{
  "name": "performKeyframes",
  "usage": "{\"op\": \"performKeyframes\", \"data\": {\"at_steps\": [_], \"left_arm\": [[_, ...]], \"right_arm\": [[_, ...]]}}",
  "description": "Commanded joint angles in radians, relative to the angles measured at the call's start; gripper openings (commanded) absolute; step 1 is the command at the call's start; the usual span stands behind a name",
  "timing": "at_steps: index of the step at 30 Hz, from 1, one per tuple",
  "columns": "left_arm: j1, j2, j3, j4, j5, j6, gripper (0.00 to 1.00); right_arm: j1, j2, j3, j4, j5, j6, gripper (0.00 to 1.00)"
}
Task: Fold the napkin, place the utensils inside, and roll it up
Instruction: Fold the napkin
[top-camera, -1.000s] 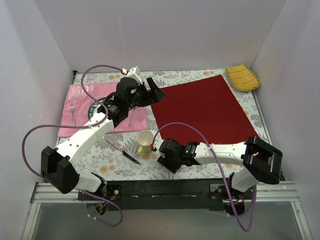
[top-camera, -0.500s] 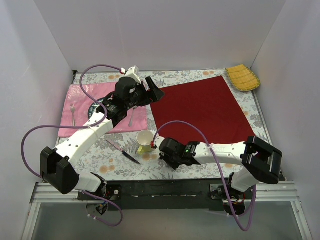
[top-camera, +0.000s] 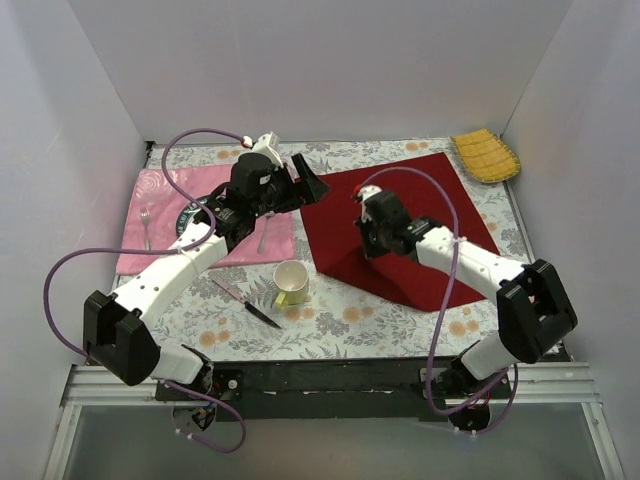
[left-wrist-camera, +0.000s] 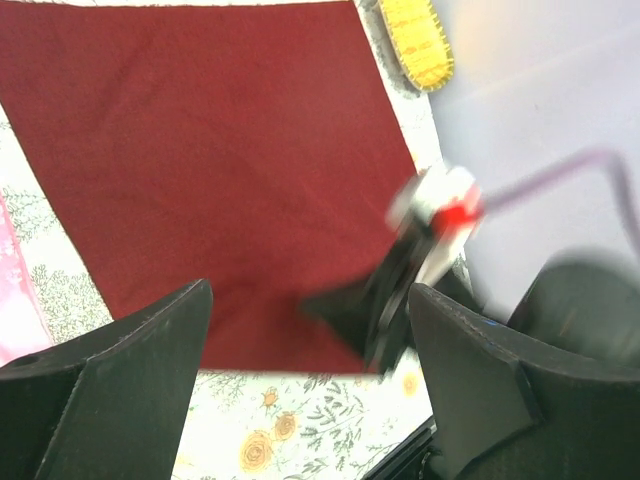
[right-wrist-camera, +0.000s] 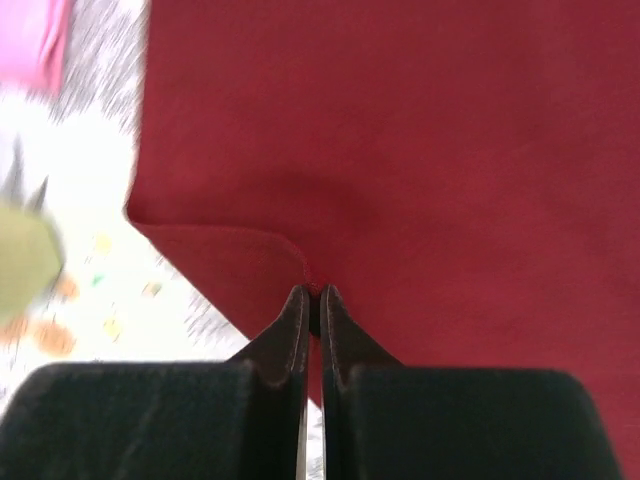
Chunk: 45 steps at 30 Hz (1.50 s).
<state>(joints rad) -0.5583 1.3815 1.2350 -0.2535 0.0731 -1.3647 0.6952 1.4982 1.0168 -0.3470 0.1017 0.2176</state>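
Note:
The dark red napkin (top-camera: 440, 200) (left-wrist-camera: 220, 150) (right-wrist-camera: 450, 150) lies at the back right, and its near-left part is doubled over onto itself. My right gripper (top-camera: 370, 242) (right-wrist-camera: 313, 293) is shut on the napkin's folded edge and holds it above the cloth's middle. My left gripper (top-camera: 312, 180) (left-wrist-camera: 310, 300) hovers open and empty over the napkin's left edge. A black-handled knife (top-camera: 245, 303) lies at the front left. A fork (top-camera: 146, 225) lies on the pink cloth. Another slim utensil (top-camera: 262, 238) rests near the plate.
A pink patterned cloth (top-camera: 150, 190) (right-wrist-camera: 40, 40) with a dark-rimmed plate (top-camera: 190, 215) lies at the left. A cream cup (top-camera: 290, 283) stands between the knife and the napkin. A yellow ribbed cloth (top-camera: 485, 155) (left-wrist-camera: 420, 45) sits in the back right corner. White walls close in three sides.
My right gripper shut near the cup on the napkin's near corner, then swept back and right over the cloth, folding it. The left arm barely moved.

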Motion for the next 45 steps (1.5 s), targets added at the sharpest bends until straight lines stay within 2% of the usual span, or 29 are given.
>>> {"op": "performKeyframes", "data": {"at_steps": [1,6,9,16,24,28,33,45], "left_arm": [[0.005,0.021,0.035,0.002,0.034,0.024,0.8],[0.003,0.053,0.052,-0.016,0.057,0.032,0.8],[0.003,0.06,0.052,-0.029,0.074,0.029,0.8],[0.005,0.119,0.098,-0.09,0.074,0.041,0.8],[0.003,0.177,0.115,-0.104,0.082,0.039,0.8],[0.005,0.201,0.138,-0.107,0.083,0.036,0.81],[0.003,0.237,0.167,-0.104,0.108,0.029,0.88],[0.005,0.246,0.189,-0.109,0.096,0.029,0.9]], "right_arm": [[-0.166,0.103,0.169,0.028,-0.028,-0.072,0.01],[-0.362,0.267,0.382,0.022,-0.037,-0.139,0.01],[-0.436,0.379,0.508,0.016,-0.042,-0.19,0.01],[-0.522,0.601,0.756,0.002,-0.063,-0.248,0.01],[-0.595,0.749,0.98,-0.032,-0.048,-0.251,0.01],[-0.623,0.78,1.006,-0.014,-0.088,-0.241,0.01],[-0.638,0.816,1.051,-0.01,-0.096,-0.233,0.01],[-0.666,0.863,1.117,0.002,-0.096,-0.225,0.01]]}}
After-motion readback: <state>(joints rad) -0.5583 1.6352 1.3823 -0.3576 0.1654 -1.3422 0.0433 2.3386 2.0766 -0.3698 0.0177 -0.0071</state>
